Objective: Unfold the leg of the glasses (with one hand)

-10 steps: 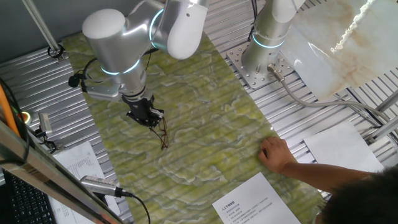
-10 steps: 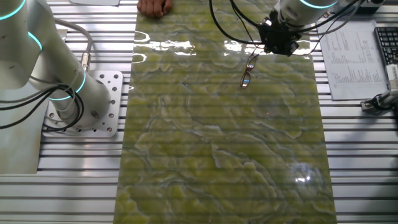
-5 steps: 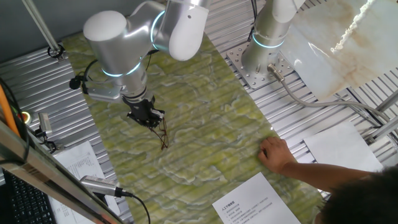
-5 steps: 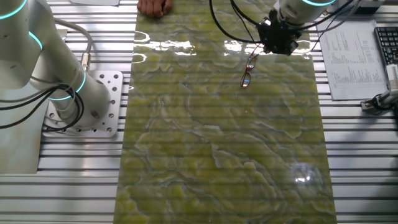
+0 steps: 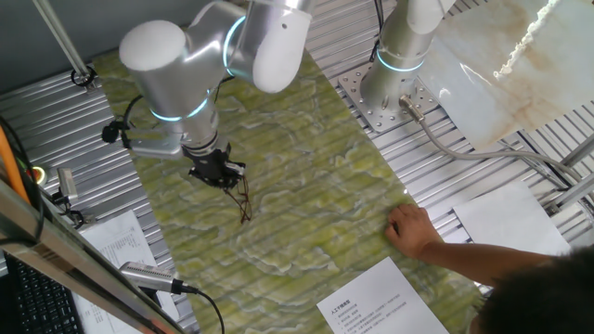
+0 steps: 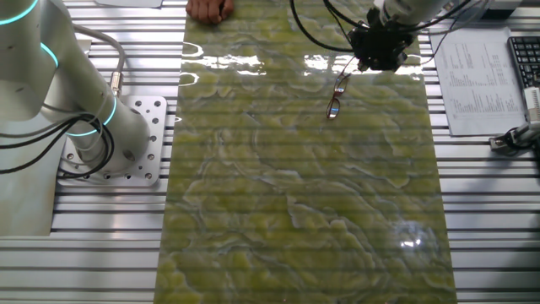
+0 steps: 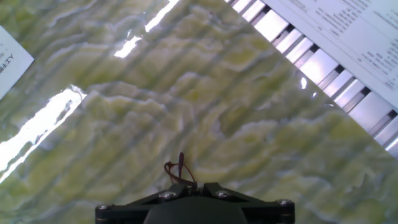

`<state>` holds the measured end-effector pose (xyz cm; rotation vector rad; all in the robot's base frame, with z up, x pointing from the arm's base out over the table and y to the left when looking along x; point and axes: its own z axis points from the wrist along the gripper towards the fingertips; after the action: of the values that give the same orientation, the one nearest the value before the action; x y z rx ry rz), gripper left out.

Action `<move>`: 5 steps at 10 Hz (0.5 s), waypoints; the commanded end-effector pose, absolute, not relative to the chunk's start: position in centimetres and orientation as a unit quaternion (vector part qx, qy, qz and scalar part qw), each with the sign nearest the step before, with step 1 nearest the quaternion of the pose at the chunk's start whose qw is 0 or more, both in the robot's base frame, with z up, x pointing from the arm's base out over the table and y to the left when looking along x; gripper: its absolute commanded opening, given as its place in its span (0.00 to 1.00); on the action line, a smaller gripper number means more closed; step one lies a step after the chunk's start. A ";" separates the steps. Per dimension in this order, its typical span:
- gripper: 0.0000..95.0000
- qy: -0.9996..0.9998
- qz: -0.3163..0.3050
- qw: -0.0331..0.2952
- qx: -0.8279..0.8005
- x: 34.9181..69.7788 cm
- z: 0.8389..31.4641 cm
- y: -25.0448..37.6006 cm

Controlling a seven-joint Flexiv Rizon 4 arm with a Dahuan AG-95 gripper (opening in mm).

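Note:
The glasses (image 5: 244,200) are thin, dark reddish-brown wire and hang over the green marbled mat (image 5: 306,186), from my black gripper (image 5: 228,180). In the other fixed view the glasses (image 6: 335,100) hang down from the gripper (image 6: 361,66) toward the mat, with one leg running up to the fingertips. In the hand view my gripper (image 7: 188,185) has its jaws together, and a red-brown wire loop of the glasses (image 7: 179,170) sticks out right in front of them. The lenses are out of sight in that view.
A person's hand (image 5: 412,230) rests on the mat's edge; it also shows in the other fixed view (image 6: 209,8). Printed sheets (image 5: 380,301) lie beside the mat. A second arm's base (image 5: 390,88) stands on the slatted table. A keyboard (image 6: 525,51) lies at the bottom left.
The arm's upper joints have shifted slightly to the left. The gripper and the glasses stay in about the same place.

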<state>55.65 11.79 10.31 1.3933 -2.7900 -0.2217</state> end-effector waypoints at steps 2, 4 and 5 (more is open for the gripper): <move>0.00 -0.884 -0.071 0.005 0.462 54.1 10.0 10.3; 0.00 -0.883 -0.061 0.010 0.465 53.8 10.3 10.0; 0.00 -0.882 -0.060 0.010 0.467 53.2 10.0 9.6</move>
<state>53.15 9.63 9.98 1.4579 -2.7468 -0.1862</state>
